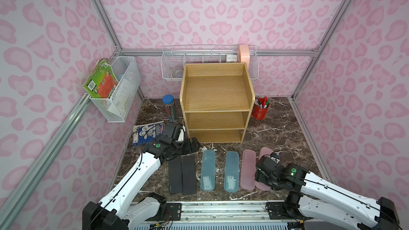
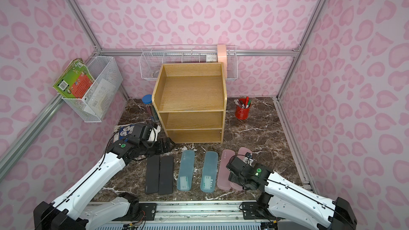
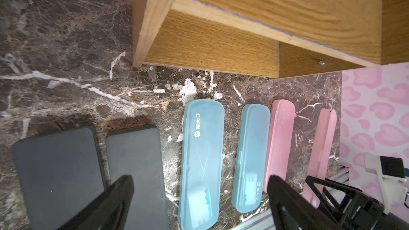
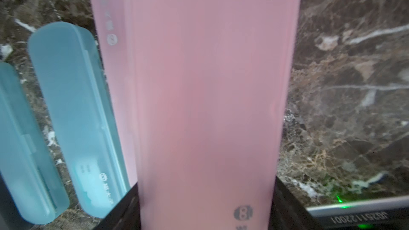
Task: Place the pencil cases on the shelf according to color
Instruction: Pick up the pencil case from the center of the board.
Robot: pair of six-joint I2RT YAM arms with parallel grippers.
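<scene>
- Evidently the right pincer (image 4: 205, 209) was closed across the near end of the outer pink case (image 4: 199, 85), jaws on its long edges.
- Meanwhile the left pincer (image 3: 200, 180) gaped wide, empty, beside the shelf (image 1: 215, 120) foot.
- Case was at the right end of the row on the bench (image 1: 276, 133), before the bare shelf.
- Judged light, stiff, smooth; an end grip could let it pivot; mid-length safer.

free: shelf (image 1: 217, 94) tiers | blk: pen cup (image 1: 261, 112) R, pencil tube (image 1: 171, 109) L
</scene>
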